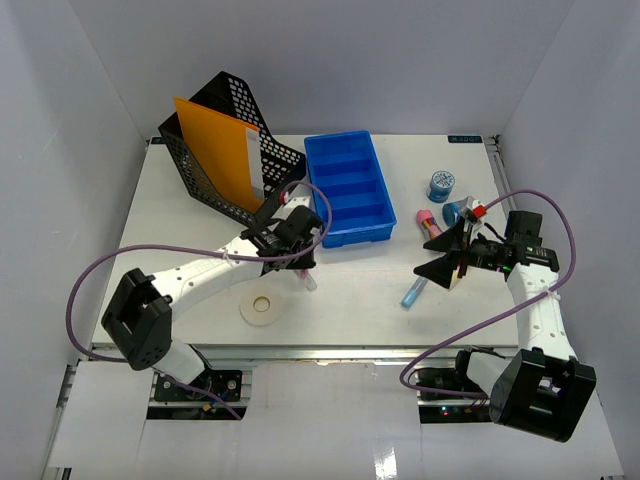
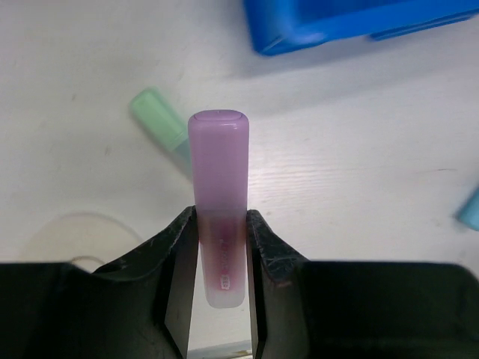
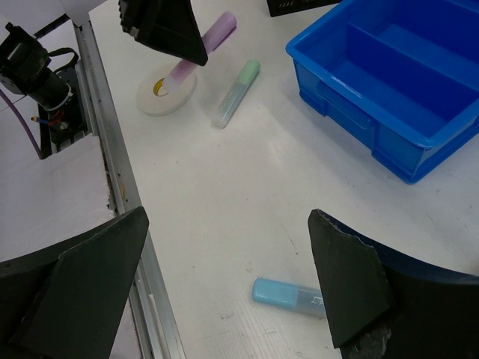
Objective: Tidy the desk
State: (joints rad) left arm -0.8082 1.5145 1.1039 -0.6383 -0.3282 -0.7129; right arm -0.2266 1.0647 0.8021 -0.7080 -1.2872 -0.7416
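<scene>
The desk [image 1: 350,290] is a wide white tabletop with a metal rail along its front edge. My left gripper [image 1: 288,256] is shut on a purple highlighter [image 2: 218,172] and holds it just above the desk, left of the blue tray's near corner. In the left wrist view the fingers [image 2: 179,247] clamp the marker's lower half. A green highlighter [image 2: 159,120] lies on the desk beyond it. My right gripper [image 1: 447,262] is open and empty, hovering over a blue highlighter [image 3: 290,294] that lies on the desk below its wide jaws [image 3: 228,224].
A blue compartment tray [image 1: 348,186] sits mid-desk and a black mesh file holder [image 1: 225,120] with an orange folder at back left. A white tape roll [image 1: 262,307] lies near the front. A pink highlighter [image 1: 428,222], a blue round container [image 1: 441,185] and small items lie at right.
</scene>
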